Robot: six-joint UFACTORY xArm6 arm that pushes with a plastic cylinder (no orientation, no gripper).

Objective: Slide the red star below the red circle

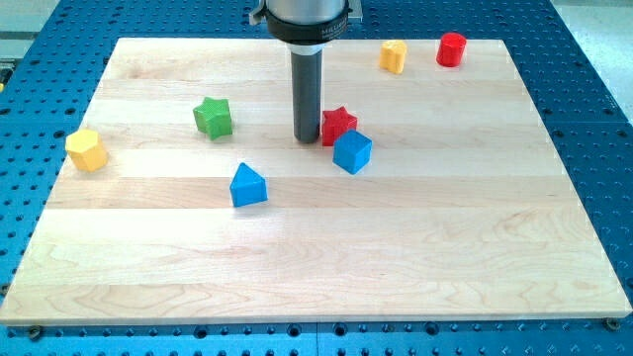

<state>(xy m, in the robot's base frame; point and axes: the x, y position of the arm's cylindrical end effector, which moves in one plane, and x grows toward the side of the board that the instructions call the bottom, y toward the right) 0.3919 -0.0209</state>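
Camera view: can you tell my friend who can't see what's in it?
My tip sits just left of the red star block, which touches a blue cube block on the wooden board. The red circle block stands far off, top right.

Pale wooden board [297, 267] fills most of the view; grain runs left to right in joined strips, some lighter, some warmer; edges square, front edge showing a thin lighter lip; board rests on a blue metal table [593, 148] drilled with a regular grid of small holes; blue surface visible on the view's left, right, top corners and along the bottom; a grey strip [15, 44] at the upper left edge; light even and bright, soft short shadows; no walls, floor or windows visible.
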